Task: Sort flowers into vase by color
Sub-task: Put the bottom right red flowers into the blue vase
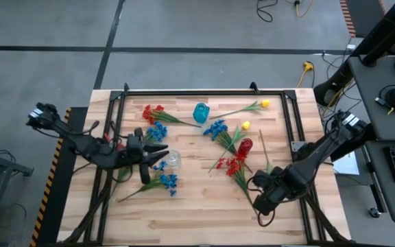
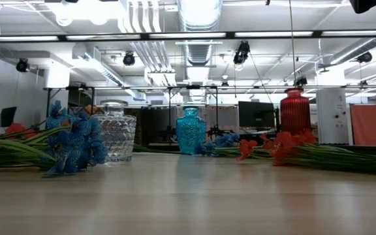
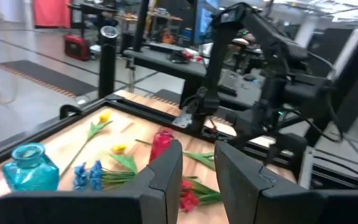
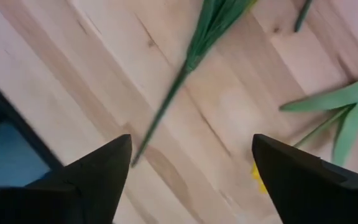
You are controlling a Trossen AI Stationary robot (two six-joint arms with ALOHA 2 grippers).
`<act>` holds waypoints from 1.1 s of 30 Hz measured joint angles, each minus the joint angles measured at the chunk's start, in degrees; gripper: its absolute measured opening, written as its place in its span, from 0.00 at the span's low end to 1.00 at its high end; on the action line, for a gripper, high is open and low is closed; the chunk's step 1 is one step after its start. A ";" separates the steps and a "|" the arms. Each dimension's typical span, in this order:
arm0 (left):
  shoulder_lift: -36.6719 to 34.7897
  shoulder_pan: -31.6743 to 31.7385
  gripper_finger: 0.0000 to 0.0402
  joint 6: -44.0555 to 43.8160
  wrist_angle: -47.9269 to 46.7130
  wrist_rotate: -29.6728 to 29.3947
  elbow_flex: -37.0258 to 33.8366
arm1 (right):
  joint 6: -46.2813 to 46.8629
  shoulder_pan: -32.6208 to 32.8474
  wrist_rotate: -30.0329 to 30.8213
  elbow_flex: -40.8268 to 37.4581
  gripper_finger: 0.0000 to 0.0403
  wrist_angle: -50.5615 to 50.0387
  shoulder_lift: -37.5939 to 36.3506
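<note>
**Flowers strewn across the table, three vases standing**

Nearest the low camera, a bunch of blue flowers (image 2: 74,147) lies on the wooden table (image 1: 204,209), just in front of the clear glass vase (image 2: 117,140). Farther back stand the teal vase (image 2: 190,130) and the red vase (image 2: 294,112), with red flowers (image 2: 286,145) lying in front of the red one, their green stalks stretching off to the side.

From above, the left gripper (image 1: 158,155) sits over the left part of the table, just beside the clear vase, with blue blooms on both sides of it. Its fingers (image 3: 166,174) stand a narrow gap apart and hold nothing.

The right gripper (image 1: 260,200) hangs over the table's near right corner, its jaws spread wide and empty, above a bare green stalk (image 4: 185,68).

Two yellow flowers (image 1: 256,105) lie towards the far right. More red flowers (image 1: 153,110) lie far left, beside the teal vase.
</note>
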 joint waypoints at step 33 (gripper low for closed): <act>2.02 0.00 0.19 1.72 -22.26 -2.41 6.32 | 3.88 -9.49 6.52 -7.10 0.83 11.87 13.13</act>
